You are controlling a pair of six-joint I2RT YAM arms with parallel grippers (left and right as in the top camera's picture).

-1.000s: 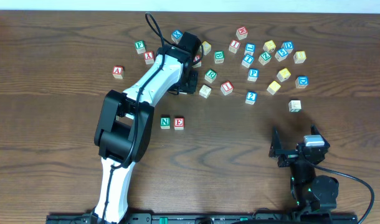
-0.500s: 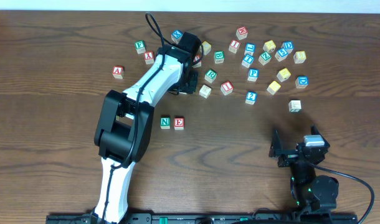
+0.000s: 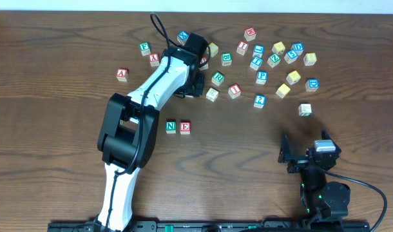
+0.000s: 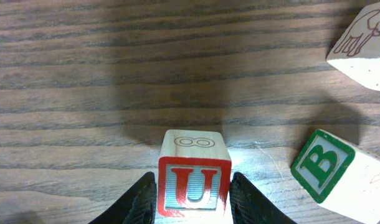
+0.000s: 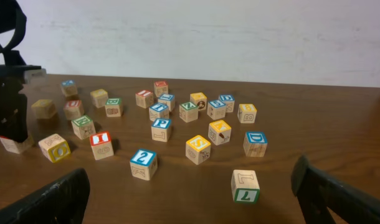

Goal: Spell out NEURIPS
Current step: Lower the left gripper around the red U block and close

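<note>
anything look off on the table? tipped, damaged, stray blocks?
Nothing stands out. The N cube and E cube sit side by side, squared up. The loose cubes beyond lie at mixed angles, none visibly damaged. The left claw straddles the U cube squarely.

Wide open, my pincer [image 5: 189, 174] faces a wooden table [image 5: 314, 112] strewn with alphabet cubes. The yellow-faced S cube [image 5: 198, 149] sits ahead. The red I cube [image 5: 101, 145] lies left of it, a blue D cube [image 5: 255, 144] right of it, and a green-lettered cube [image 5: 245, 186] nearer me on its right. A white wall [image 5: 209, 37] rises beyond it.
</note>
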